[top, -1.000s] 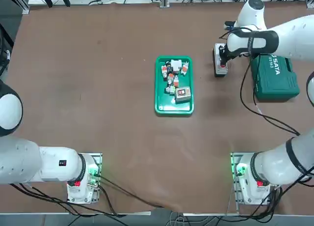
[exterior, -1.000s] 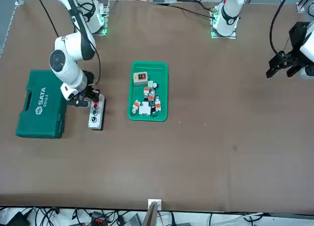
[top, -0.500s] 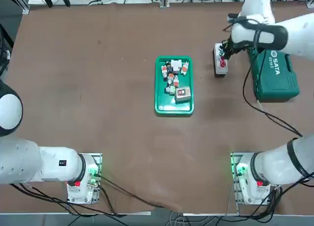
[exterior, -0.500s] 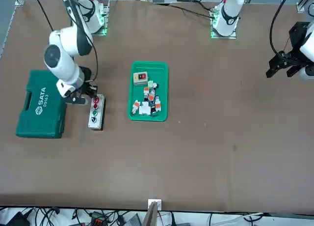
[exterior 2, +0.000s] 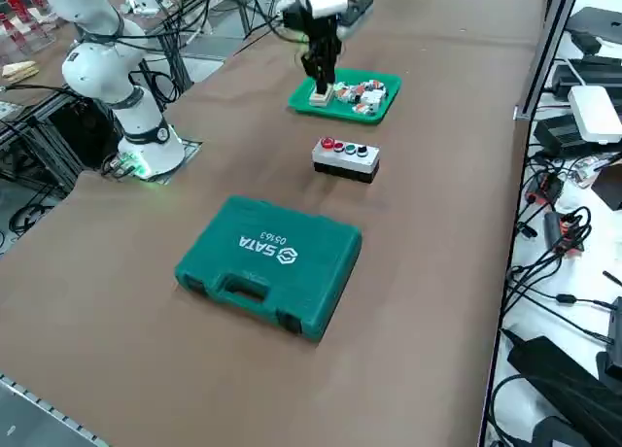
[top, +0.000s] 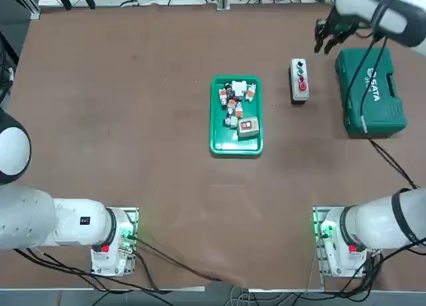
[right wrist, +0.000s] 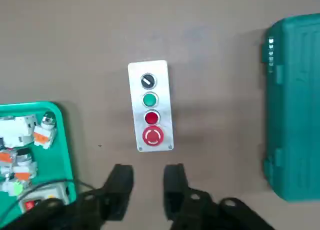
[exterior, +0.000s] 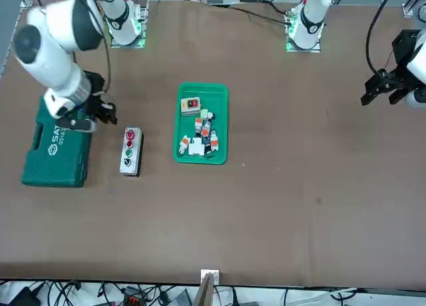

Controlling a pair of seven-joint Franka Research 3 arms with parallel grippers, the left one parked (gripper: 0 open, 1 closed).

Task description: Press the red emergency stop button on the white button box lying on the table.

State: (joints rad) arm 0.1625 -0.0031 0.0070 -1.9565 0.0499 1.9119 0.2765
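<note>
You see the right gripper (right wrist: 146,182) up in the air, well apart from the white button box (right wrist: 150,106); it touches nothing, and its two fingers (right wrist: 120,182) stand a little apart with only a narrow gap between them, nothing pinched. In the top view the gripper (top: 326,38) hangs beyond the box (top: 299,81), near the far corner of the green case (top: 370,90); so at this moment no contact w/ the button.

About progress: you cannot tell from these pics if the red emergency stop button (right wrist: 152,136) is latched down or not; it looks round, red, w/ a white mark on top, no visible tilt or damage. My judgement: the arm is not in the pressing step now; either the press is done or it is not begun; if it is not done, what is left is to bring the fingertips above the red knob and push straight down.

The box itself: narrow, white-grey, lying flat on the table (top: 133,133), between the green tray (top: 236,116) and the green case, touching neither; in a row on it are a black knob (right wrist: 147,81), a green button (right wrist: 149,99), a smaller red one, then the big red stop button at the end.
</note>
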